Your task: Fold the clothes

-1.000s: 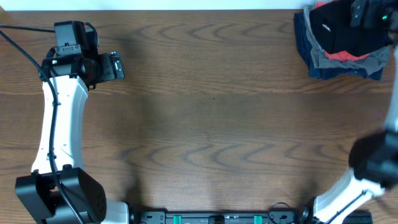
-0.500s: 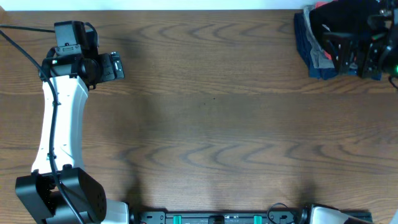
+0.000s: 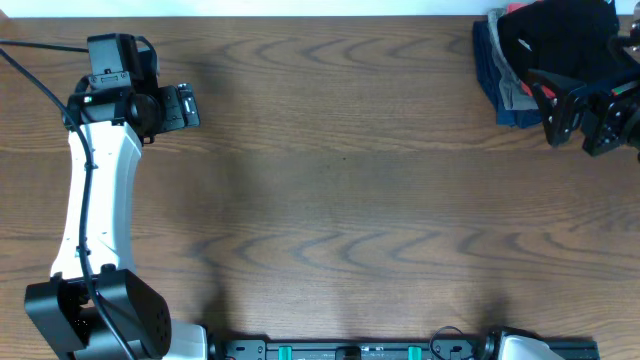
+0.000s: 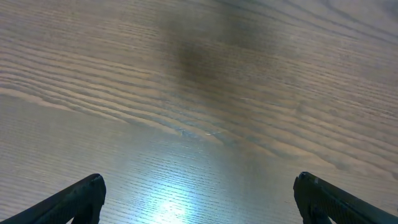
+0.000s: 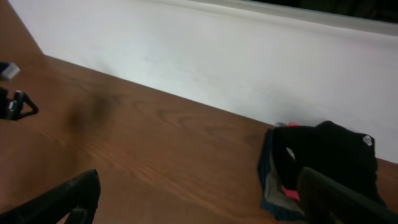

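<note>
The clothes, a black garment [image 3: 556, 32] with a small white logo, lie crumpled on top of a stack at the table's far right corner. In the right wrist view the black garment [image 5: 333, 155] shows ahead and to the right. My right gripper [image 3: 549, 103] hovers at the stack's near edge, pointing left, open and holding nothing. Its fingers [image 5: 79, 194] frame bare wood, and the right one overlaps the stack. My left gripper [image 3: 192, 105] rests at the far left, open over bare table. The left wrist view shows only wood between its fingertips [image 4: 84, 194].
Under the black garment lie a dark-blue garment [image 3: 487, 58], a grey one [image 3: 513, 92] and a red one [image 5: 287, 189]. A white wall [image 5: 217, 56] runs along the back edge of the wooden table [image 3: 350, 200]. The arm bases stand at the front edge.
My right gripper has swung from above the stack toward the near side and now sits at the stack's front edge. The left arm has not moved.
</note>
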Robot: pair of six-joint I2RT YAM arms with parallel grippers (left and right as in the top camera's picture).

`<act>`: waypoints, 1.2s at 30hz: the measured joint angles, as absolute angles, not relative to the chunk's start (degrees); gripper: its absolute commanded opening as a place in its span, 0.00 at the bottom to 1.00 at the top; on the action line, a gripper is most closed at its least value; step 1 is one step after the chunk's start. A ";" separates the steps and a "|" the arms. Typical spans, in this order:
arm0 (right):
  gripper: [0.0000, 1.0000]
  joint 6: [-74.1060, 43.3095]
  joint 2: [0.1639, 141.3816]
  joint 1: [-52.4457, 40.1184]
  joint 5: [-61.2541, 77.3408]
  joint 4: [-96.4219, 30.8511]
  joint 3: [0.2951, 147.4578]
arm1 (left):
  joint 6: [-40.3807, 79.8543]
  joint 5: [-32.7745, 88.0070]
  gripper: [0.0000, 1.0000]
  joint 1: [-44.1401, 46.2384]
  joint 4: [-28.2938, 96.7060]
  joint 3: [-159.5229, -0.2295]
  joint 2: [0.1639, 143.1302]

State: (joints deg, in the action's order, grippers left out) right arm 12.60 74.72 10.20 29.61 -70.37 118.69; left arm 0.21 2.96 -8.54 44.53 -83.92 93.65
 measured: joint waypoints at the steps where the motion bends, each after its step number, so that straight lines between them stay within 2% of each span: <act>1: 0.99 12.60 74.06 9.91 28.75 -69.82 117.60 | 0.19 2.96 0.98 -8.51 44.53 -83.92 93.65; 3: 0.99 12.60 72.36 9.47 27.29 -67.92 114.61 | 0.19 2.98 0.98 -8.51 44.56 -83.92 93.65; 7: 0.99 12.67 64.16 7.60 24.38 -55.64 100.31 | 0.21 2.98 0.98 -8.54 44.53 -83.92 93.65; 14: 0.99 8.86 42.39 7.60 22.37 -24.32 63.96 | 0.19 2.98 0.98 -8.54 44.56 -83.90 93.65; 18: 0.99 3.77 31.40 6.44 19.66 -14.76 46.30 | 0.21 2.98 0.98 -8.54 44.56 -83.90 93.65; 28: 0.99 -4.73 14.15 3.01 13.89 2.66 13.72 | 0.21 2.76 0.98 -8.51 44.53 -83.90 93.65; 36: 0.99 -5.69 6.00 2.98 12.40 3.77 4.29 | 0.21 2.79 0.98 -8.54 44.51 -83.90 93.65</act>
State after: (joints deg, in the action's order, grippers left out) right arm -5.69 6.00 2.98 12.40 3.77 4.29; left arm 0.21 2.79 -8.54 44.51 -83.90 93.65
